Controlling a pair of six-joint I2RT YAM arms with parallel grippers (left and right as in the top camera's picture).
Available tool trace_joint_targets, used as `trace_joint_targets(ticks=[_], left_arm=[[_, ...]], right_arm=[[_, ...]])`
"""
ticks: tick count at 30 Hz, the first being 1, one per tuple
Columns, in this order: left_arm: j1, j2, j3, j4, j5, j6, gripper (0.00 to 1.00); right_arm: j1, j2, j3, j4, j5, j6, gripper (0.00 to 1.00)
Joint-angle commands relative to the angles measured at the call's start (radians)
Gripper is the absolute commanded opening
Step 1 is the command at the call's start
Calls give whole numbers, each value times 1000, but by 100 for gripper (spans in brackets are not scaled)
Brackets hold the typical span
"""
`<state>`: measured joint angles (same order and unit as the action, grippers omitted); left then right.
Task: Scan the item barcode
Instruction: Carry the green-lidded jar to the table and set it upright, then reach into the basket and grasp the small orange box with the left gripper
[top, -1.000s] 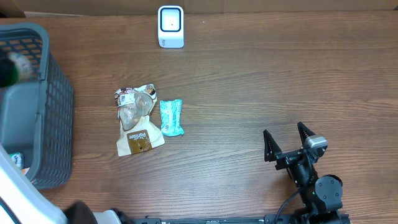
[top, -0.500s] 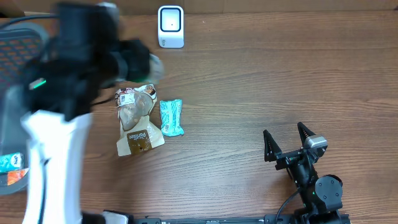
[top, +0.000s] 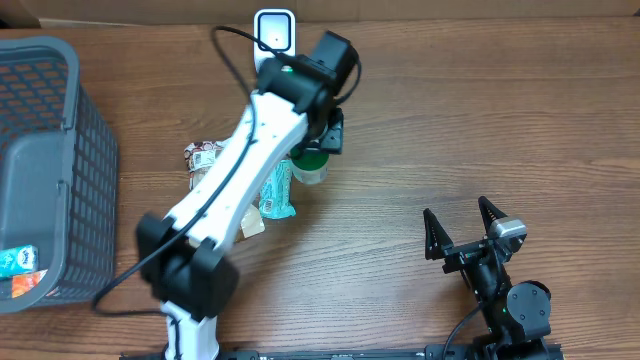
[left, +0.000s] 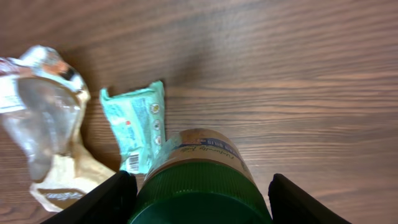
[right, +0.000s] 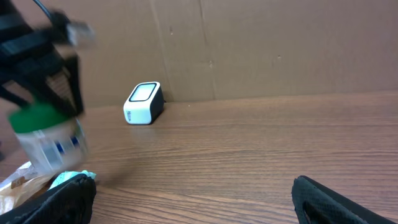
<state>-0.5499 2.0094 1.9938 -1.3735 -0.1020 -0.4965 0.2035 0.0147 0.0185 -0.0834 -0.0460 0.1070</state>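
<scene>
Brown wooden worktop (top: 480, 120) is filling the frame, with a grey basket (top: 60, 200) sitting at far left. Left fingers (left: 106, 199) are clamping the green-lidded jar (top: 312, 168) at upper centre, just below the white scanner (top: 275, 42). Right fingers (top: 434, 235), lower right, are standing spread.

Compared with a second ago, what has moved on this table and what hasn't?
The left hand swung from over the basket at the left edge out to the middle, carrying a green-lidded jar that it now holds near the teal packet, short of the white scanner. The right hand stayed open and parked; the snack bag, packet and scanner lie where they were.
</scene>
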Motion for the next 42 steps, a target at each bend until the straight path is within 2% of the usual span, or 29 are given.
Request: trace_joint_targets(ticks=[1, 7, 9, 12, 14, 16, 22, 26, 32, 36, 40, 42], left_arm=[[-7, 100, 0, 0, -31, -29, 56], [-8, 227, 0, 61, -6, -61, 58], [-10, 257, 0, 92, 33, -63, 63], [-10, 277, 0, 116, 72, -69, 76], [-10, 275, 2, 119, 73, -70, 92], [-7, 263, 14, 113, 73, -69, 100], [19, 154, 118, 54, 66, -69, 100], [83, -5, 204, -8, 28, -68, 100], [306, -251, 228, -92, -81, -68, 100], [595, -340, 227, -148, -88, -68, 99], [857, -341, 213, -162, -88, -65, 99], [977, -330, 185, -153, -86, -65, 95]], right_arm=[[-3, -12, -11, 3, -1, -4, 100], [-3, -12, -11, 3, -1, -4, 100], [-3, -12, -11, 3, -1, -4, 100], [-3, -12, -11, 3, -1, -4, 100], [-3, -12, -11, 3, -1, -4, 100], [-3, -12, -11, 3, -1, -4, 100], [-3, -12, -11, 3, -1, -4, 100], [-3, -12, -11, 3, -1, -4, 100], [-3, -12, -11, 3, -1, -4, 100], [-3, -12, -11, 3, -1, -4, 100], [-3, -12, -11, 3, -1, -4, 100], [-3, -12, -11, 3, -1, -4, 100]])
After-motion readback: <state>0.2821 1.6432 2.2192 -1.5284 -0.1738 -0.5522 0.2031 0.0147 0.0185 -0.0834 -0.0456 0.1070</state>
